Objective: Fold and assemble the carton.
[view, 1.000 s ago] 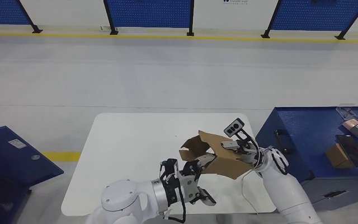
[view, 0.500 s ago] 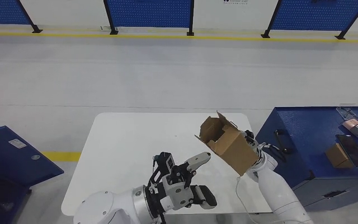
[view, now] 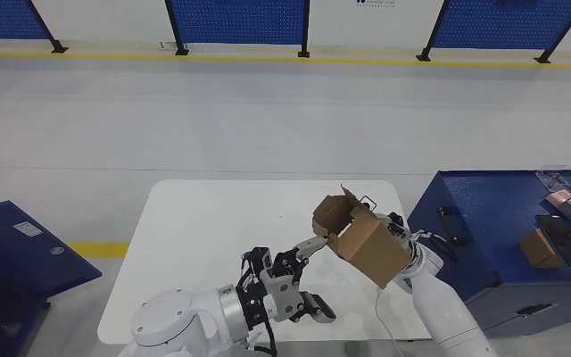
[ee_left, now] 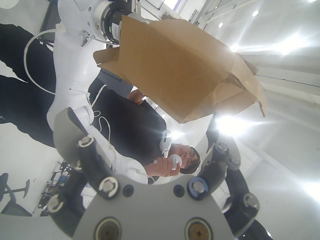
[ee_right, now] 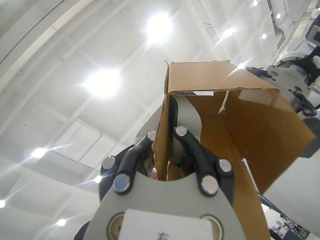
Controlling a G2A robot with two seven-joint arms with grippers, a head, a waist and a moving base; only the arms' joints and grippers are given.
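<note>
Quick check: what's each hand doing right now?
Left hand: open, holding nothing, just below the carton.
Right hand: closed on one wall of the carton.

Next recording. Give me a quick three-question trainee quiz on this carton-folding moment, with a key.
1. True or false: the carton lies flat on the table.
2. Which gripper is clamped on a wall of the carton? A) the left gripper B) the right gripper C) both
3. Fill in: the left gripper's jaws stand ____.
Key: 1 false, the carton is held tilted in the air above the table; 2 B; 3 open.
</note>
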